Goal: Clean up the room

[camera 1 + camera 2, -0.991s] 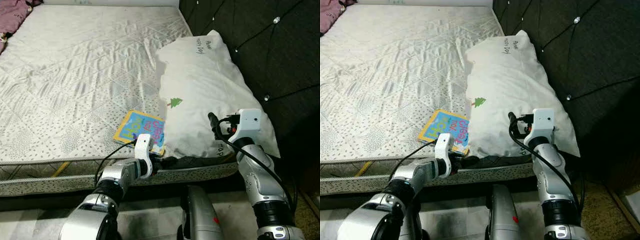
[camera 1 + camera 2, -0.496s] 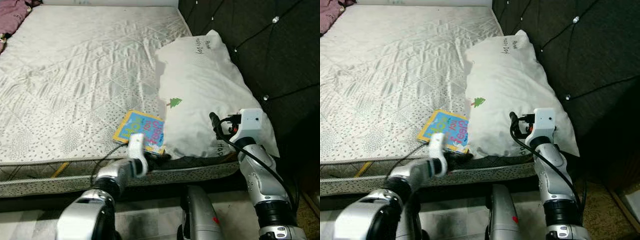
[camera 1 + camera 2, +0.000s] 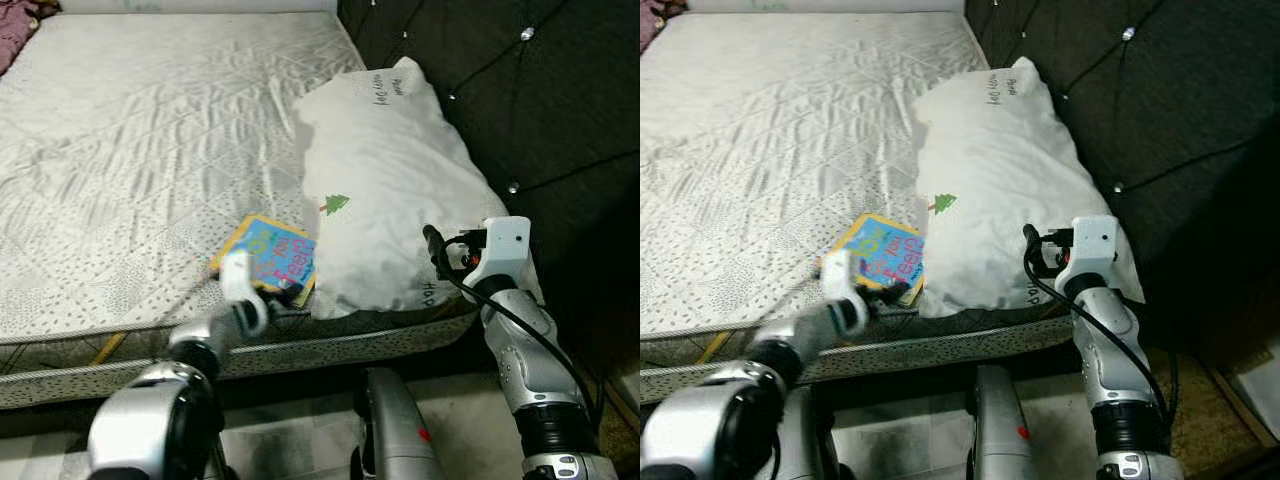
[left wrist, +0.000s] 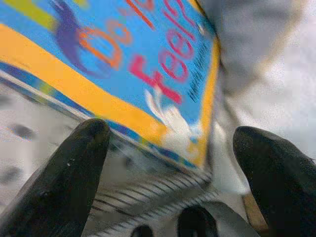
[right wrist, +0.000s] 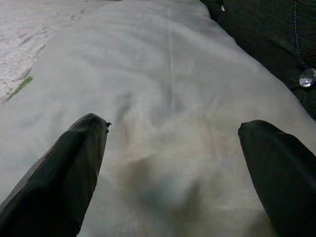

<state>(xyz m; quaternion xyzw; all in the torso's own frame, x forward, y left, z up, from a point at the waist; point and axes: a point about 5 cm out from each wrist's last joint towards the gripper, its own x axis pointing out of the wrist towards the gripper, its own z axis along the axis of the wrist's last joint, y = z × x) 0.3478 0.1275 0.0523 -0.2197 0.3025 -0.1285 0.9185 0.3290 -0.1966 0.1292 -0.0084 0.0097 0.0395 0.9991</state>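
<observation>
A blue and yellow picture book (image 3: 272, 252) lies near the front edge of the mattress (image 3: 130, 150), its right side tucked against a white pillow (image 3: 385, 190). My left gripper (image 3: 287, 297) is open at the book's near corner. In the left wrist view the book (image 4: 123, 64) sits just beyond the gripper (image 4: 168, 163), whose two black fingers (image 4: 59, 182) stand on either side of the corner. My right gripper (image 3: 433, 245) hovers open over the pillow's near end, and the pillow (image 5: 168, 89) spreads between its fingers (image 5: 281, 177).
A dark tufted headboard (image 3: 540, 100) rises right of the pillow. Purple fabric (image 3: 12, 20) lies at the far left corner of the bed. My own lower body (image 3: 395, 430) is close to the mattress edge, with floor below.
The camera has shifted slightly. My left wrist has swung leftward along the mattress edge, with its fingers still at the book's near corner. The right arm has stayed put.
</observation>
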